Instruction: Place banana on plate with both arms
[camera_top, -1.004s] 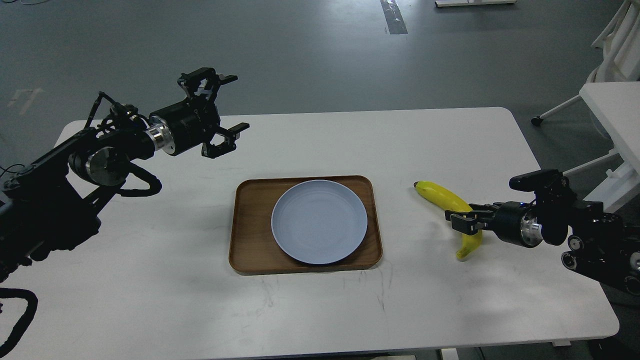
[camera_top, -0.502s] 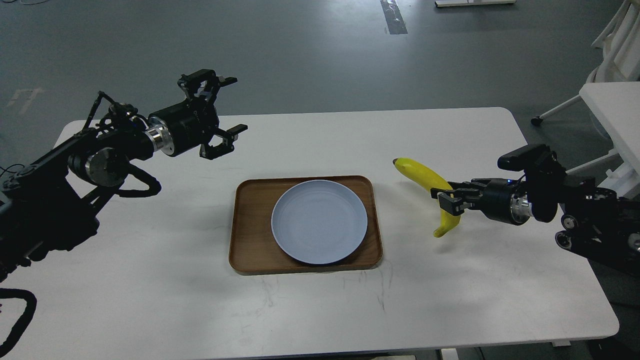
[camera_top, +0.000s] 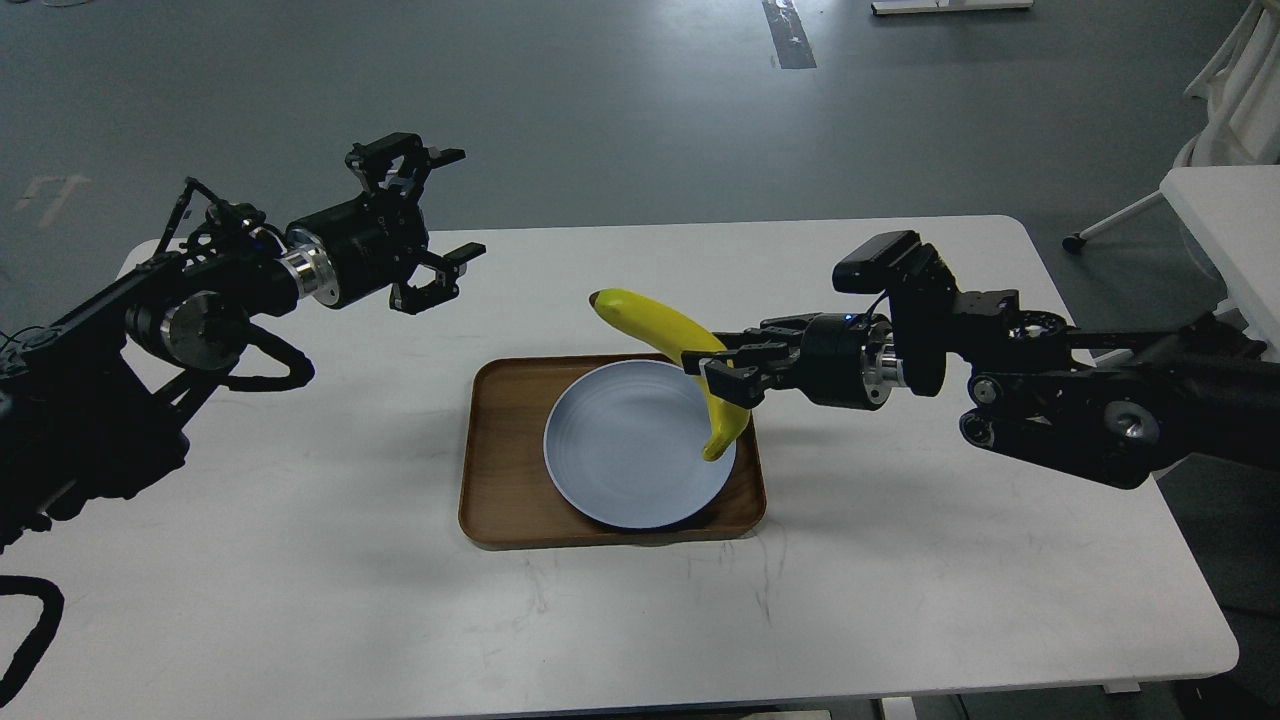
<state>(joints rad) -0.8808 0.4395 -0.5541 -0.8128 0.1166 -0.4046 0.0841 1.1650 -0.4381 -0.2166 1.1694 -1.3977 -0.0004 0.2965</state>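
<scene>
The yellow banana (camera_top: 665, 325) is held in the air over the right side of the pale blue plate (camera_top: 620, 445). Its dark tip points up and left and its lower end hangs over the plate's right rim. My right gripper (camera_top: 722, 372) is shut on the banana's middle, and its arm reaches in from the right. My left gripper (camera_top: 435, 215) is open and empty, above the table's back left part, well left of the plate.
The plate lies on a rectangular brown wooden tray (camera_top: 500, 450) in the middle of the white table (camera_top: 900, 560). White furniture (camera_top: 1220, 210) stands on the grey floor beyond the table's right edge.
My right gripper has lifted the banana off the table and carried it left, from the table's right side to above the plate. The left arm has drifted slightly left.
</scene>
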